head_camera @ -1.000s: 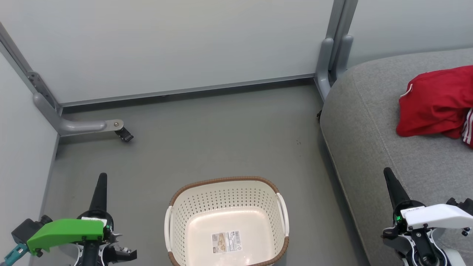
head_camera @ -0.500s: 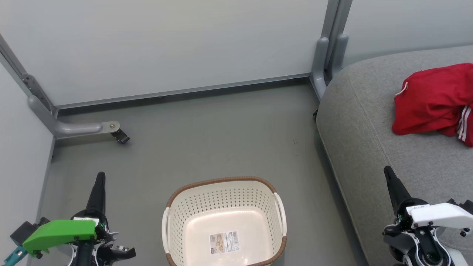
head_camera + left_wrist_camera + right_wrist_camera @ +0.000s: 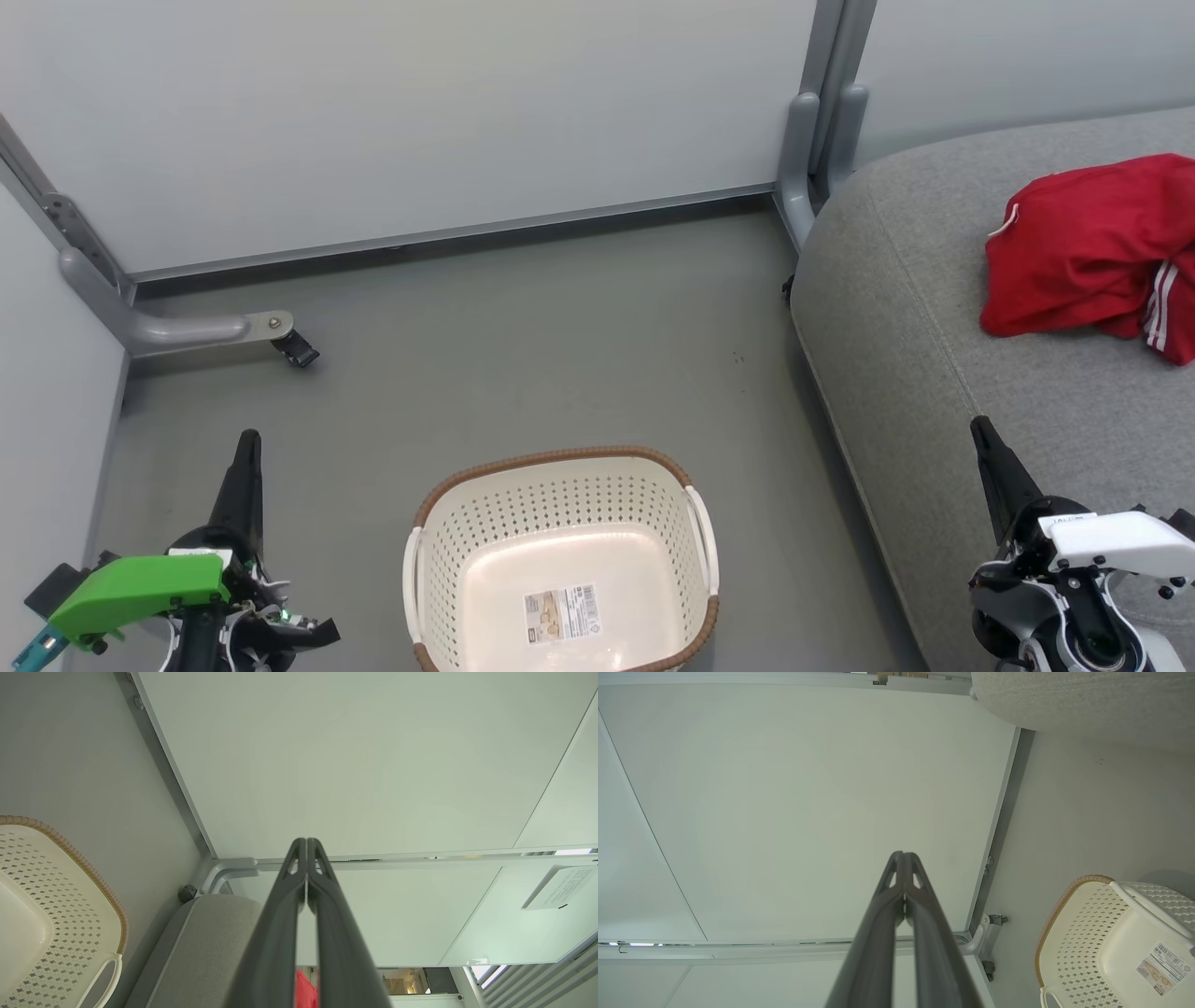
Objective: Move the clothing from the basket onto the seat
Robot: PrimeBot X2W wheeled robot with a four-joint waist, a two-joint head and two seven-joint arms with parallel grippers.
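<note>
The red clothing with white stripes lies crumpled on the grey seat at the right; a red scrap of it peeks between the fingers in the left wrist view. The cream basket with a brown rim stands on the floor at bottom centre, holding nothing but a paper label. My left gripper is shut and empty, left of the basket. My right gripper is shut and empty over the seat's front edge. Both wrist views show closed fingers and the basket.
Pale partition walls close off the back and left. Their grey feet with castors stick out onto the grey floor at the left, and a post stands by the seat's corner.
The whole head picture has shifted slightly left, so the camera turned right. Both grippers stay shut and sit a little higher in the picture.
</note>
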